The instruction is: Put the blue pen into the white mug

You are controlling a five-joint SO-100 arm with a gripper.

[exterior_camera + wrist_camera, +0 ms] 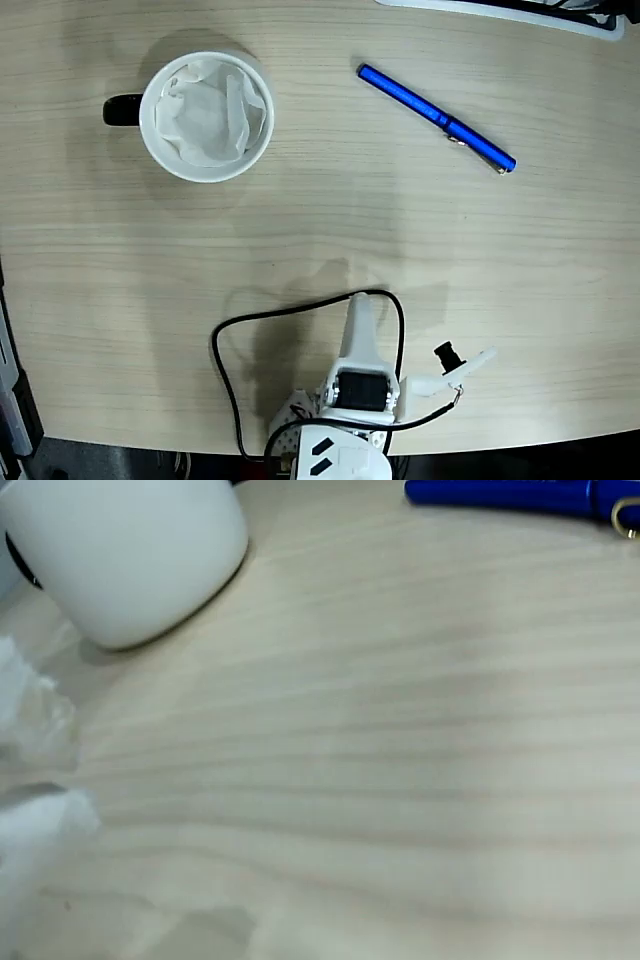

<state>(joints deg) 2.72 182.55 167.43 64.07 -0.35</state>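
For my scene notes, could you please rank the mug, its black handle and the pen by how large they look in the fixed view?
1. Mug, largest in area.
2. Pen: longer than the mug is wide, but very thin.
3. Handle, smallest; only a short stub shows.

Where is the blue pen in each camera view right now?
Fixed view: the blue pen lies diagonally on the table, upper right, well clear of the mug.
Wrist view: the pen runs along the top edge, right of centre, partly cut off.
Shared landmark: the white mug, left of the pen in both.
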